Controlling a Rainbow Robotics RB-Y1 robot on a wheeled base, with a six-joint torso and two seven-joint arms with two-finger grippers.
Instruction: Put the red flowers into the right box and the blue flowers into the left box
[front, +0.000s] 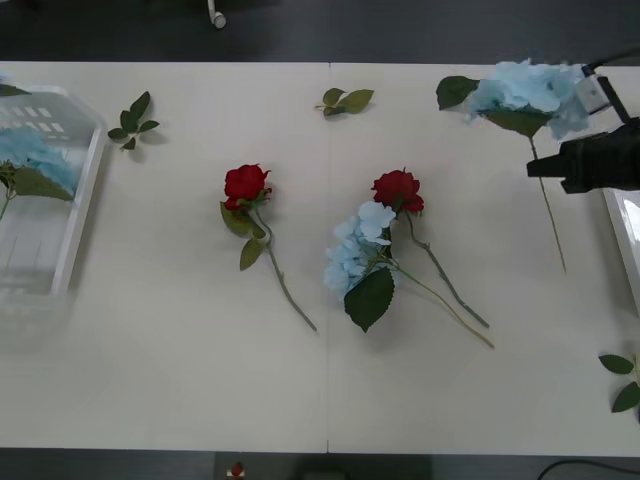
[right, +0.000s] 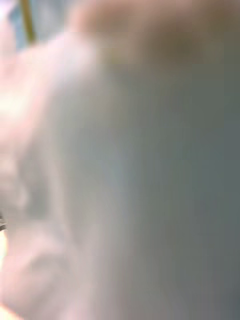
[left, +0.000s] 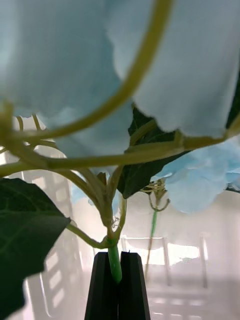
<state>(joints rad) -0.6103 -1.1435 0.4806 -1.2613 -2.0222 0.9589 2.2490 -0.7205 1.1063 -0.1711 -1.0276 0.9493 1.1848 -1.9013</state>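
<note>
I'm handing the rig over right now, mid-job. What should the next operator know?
Left gripper: shut on the held blue flower by its stem, at the left box.
Right gripper: by the far-right blue flower, near the right box; grip unclear.
On the table: two red flowers and the centre blue flower.
Left to do: release the held one, move both other blues left and the reds right.
</note>
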